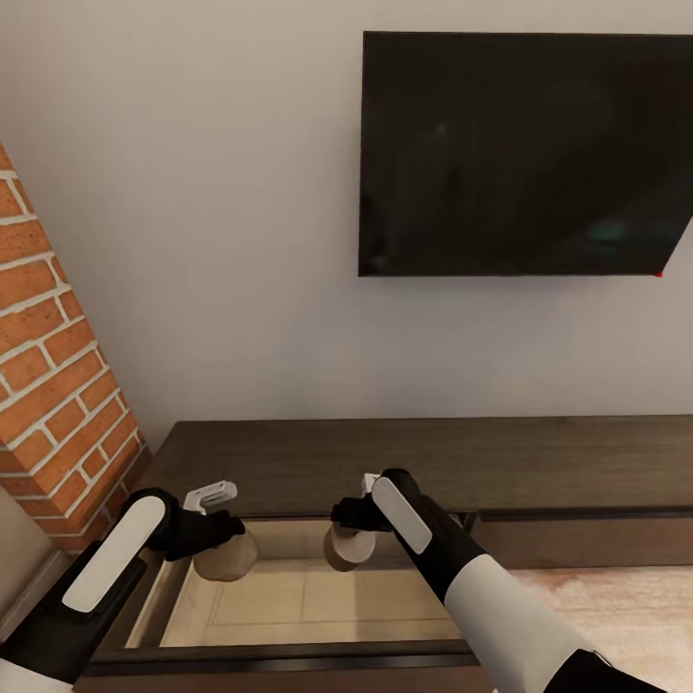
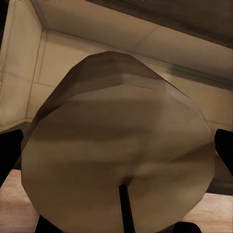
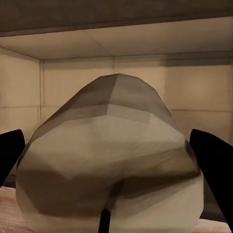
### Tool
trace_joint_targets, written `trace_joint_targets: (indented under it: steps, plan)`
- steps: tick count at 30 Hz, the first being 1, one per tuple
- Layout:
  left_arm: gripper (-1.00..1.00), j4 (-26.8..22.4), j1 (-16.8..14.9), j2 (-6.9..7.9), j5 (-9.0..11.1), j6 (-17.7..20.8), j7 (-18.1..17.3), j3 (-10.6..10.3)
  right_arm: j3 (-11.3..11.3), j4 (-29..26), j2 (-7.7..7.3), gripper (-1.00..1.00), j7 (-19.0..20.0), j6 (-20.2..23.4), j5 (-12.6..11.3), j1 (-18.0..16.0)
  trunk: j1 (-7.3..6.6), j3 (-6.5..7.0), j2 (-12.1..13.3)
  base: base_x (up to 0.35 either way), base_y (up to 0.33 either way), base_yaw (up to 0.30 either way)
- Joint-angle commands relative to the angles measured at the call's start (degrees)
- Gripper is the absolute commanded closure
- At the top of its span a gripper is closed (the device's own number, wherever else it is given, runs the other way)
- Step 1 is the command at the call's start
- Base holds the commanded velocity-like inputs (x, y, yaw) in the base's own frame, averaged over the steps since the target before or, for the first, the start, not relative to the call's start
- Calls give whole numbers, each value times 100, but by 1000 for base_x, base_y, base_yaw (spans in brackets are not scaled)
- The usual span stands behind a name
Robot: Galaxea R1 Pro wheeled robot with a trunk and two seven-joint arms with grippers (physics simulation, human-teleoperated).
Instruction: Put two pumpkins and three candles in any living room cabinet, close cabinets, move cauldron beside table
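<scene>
The cabinet [image 1: 433,462] is a long, low, dark brown unit under the wall. Its left drawer [image 1: 308,602] is pulled open, showing a pale wood interior. My left gripper [image 1: 217,539] is shut on a beige candle [image 1: 226,560] held over the drawer's left end. In the left wrist view that candle [image 2: 119,160] sits wick-end toward the camera between the dark fingers [image 2: 9,150]. My right gripper [image 1: 351,525] is shut on a second beige candle [image 1: 348,549] over the drawer's middle. The right wrist view has this candle [image 3: 111,165] between black fingers [image 3: 213,160], with the drawer's back wall behind.
A black TV [image 1: 525,154] hangs on the white wall above the cabinet. A red brick wall [image 1: 53,385] juts out at the left, close to my left arm. The cabinet's right drawer front [image 1: 587,539] is shut, with light wood floor [image 1: 626,606] before it.
</scene>
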Motion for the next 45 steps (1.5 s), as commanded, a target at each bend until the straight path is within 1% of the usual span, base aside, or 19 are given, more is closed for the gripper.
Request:
trace_joint_targets:
  steps: [1,3,7,12,15,30,45]
  plan:
    - [100,-6,-6,6,53,1,60,-10,13,-8,-2,100,-59,24,-59,-5,0,-6,-3,52,5,0]
    - [100,-6,-6,8,51,2,59,-16,13,-17,-2,100,-58,79,-59,-5,0,-6,-3,79,35,0]
    - [100,-7,-5,11,35,2,60,-137,15,-36,-2,100,-66,120,-42,-5,0,-6,-3,27,15,0]
    - [100,-14,-4,9,36,2,61,-174,193,-47,-2,100,-63,89,-38,-5,0,-6,-3,-2,59,0]
    - [100,-23,-7,13,36,2,61,-180,239,-49,-2,100,-59,70,-40,-5,0,-6,-3,-2,21,0]
    - [100,-36,-4,17,36,2,61,-186,251,-50,-4,100,-50,50,-50,-5,0,22,-3,-2,2,-58]
    - [100,-41,-3,28,36,7,56,-177,256,-50,-2,100,-21,46,-50,-5,0,22,-3,-40,63,-32]
